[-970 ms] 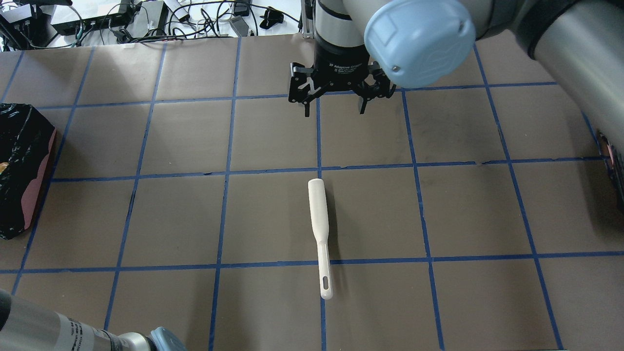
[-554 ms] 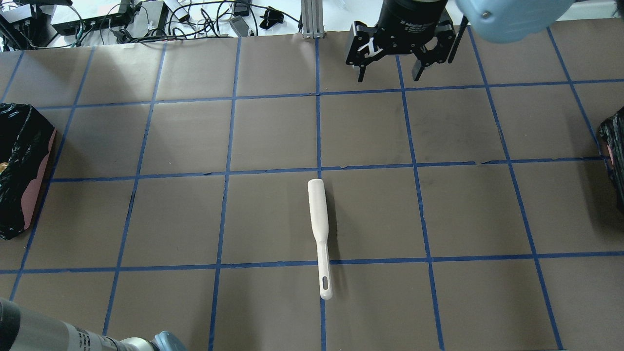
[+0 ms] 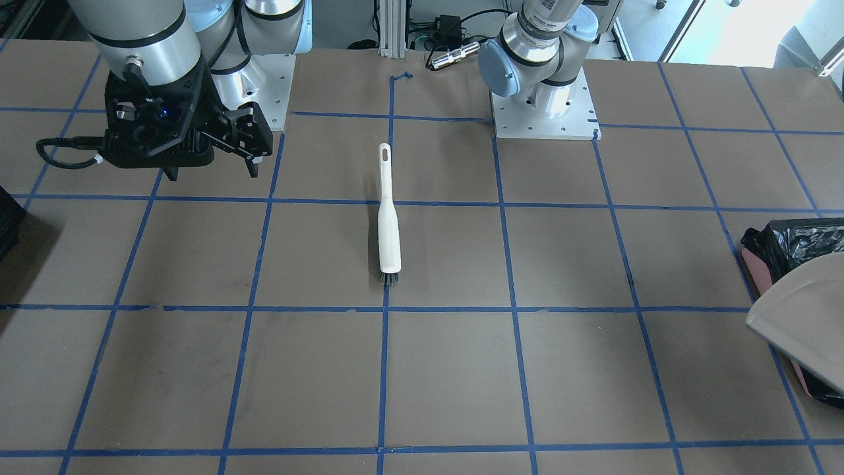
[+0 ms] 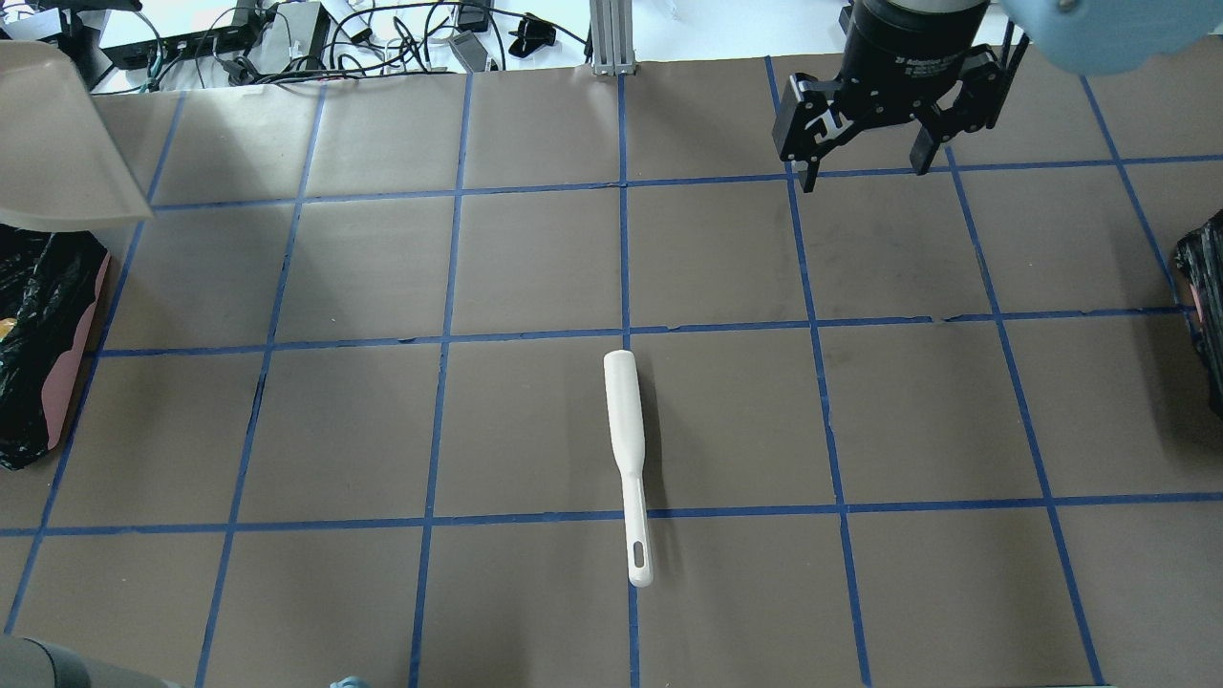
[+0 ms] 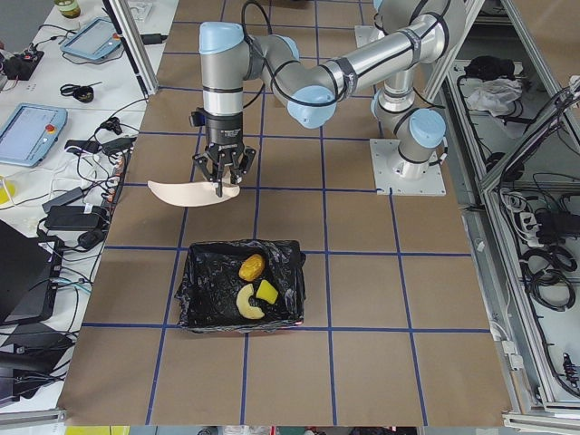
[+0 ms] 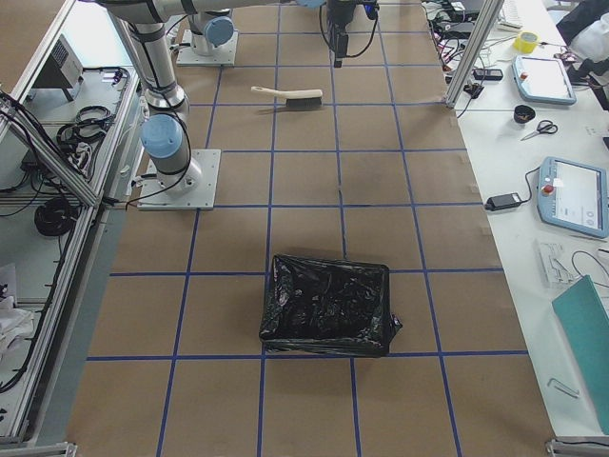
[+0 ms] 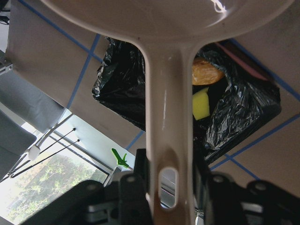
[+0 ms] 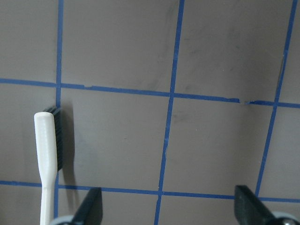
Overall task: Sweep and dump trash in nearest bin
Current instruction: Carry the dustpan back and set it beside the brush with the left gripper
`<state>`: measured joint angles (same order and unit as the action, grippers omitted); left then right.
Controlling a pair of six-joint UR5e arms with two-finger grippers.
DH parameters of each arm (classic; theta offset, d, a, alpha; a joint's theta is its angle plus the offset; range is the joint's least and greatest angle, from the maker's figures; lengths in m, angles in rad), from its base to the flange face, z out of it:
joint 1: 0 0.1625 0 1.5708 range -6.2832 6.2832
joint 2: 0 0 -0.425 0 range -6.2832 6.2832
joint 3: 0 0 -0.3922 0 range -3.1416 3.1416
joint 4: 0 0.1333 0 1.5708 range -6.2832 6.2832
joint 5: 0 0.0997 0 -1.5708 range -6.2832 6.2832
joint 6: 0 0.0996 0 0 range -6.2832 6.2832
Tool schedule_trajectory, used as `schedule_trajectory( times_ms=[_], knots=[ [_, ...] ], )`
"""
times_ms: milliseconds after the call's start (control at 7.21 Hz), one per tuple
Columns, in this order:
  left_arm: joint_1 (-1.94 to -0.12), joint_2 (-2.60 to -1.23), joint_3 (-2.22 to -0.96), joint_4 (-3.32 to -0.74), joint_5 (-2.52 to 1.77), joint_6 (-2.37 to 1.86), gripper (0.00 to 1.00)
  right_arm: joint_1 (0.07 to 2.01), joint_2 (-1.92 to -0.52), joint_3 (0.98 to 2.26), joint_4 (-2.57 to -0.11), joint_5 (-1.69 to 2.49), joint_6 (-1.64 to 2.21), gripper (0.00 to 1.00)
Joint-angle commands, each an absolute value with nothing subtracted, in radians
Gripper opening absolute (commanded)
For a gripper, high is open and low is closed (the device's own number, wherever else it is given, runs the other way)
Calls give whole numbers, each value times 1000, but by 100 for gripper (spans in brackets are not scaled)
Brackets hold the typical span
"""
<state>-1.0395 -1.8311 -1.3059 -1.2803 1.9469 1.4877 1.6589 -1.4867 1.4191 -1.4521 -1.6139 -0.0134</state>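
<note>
My left gripper (image 7: 168,174) is shut on the handle of the white dustpan (image 7: 168,70) and holds it in the air beside and above the bin (image 5: 192,272), a pinkish box lined with a black bag. The dustpan also shows in the overhead view (image 4: 57,143), the front view (image 3: 801,316) and the left exterior view (image 5: 186,192). Trash pieces (image 5: 253,266) lie inside the bin. The white brush (image 4: 626,459) lies on the table's middle. My right gripper (image 4: 865,174) is open and empty, hovering far from the brush.
A second black-lined bin (image 6: 328,305) stands at the table's end on my right; its edge shows in the overhead view (image 4: 1206,315). Blue tape lines grid the brown table (image 4: 535,258). Cables and devices lie beyond the far edge (image 4: 239,38).
My right gripper has moved right and away from the table's middle, still open. The dustpan has come into the overhead view at the upper left. The brush has not moved.
</note>
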Motion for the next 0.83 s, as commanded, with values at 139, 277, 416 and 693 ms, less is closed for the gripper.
schedule_trajectory(
  times_ms=[139,277,416,693],
  knots=[
    [-1267,-1842,-1313,-1466,1773,852,0,1657,-1594,1589,-1576,-1618,-21,100],
    [-1325,-1850,-1324,-1473,1700,678,0,1654,-1592,1583,-1595,-1615,-23,100],
    [-1401,-1859,-1337,-1473,1657,525,0,1654,-1592,1580,-1597,-1605,-21,100],
    [-1558,-1899,-1353,-1457,1583,261,0,1658,-1600,1586,-1626,-1598,-21,100]
  ],
)
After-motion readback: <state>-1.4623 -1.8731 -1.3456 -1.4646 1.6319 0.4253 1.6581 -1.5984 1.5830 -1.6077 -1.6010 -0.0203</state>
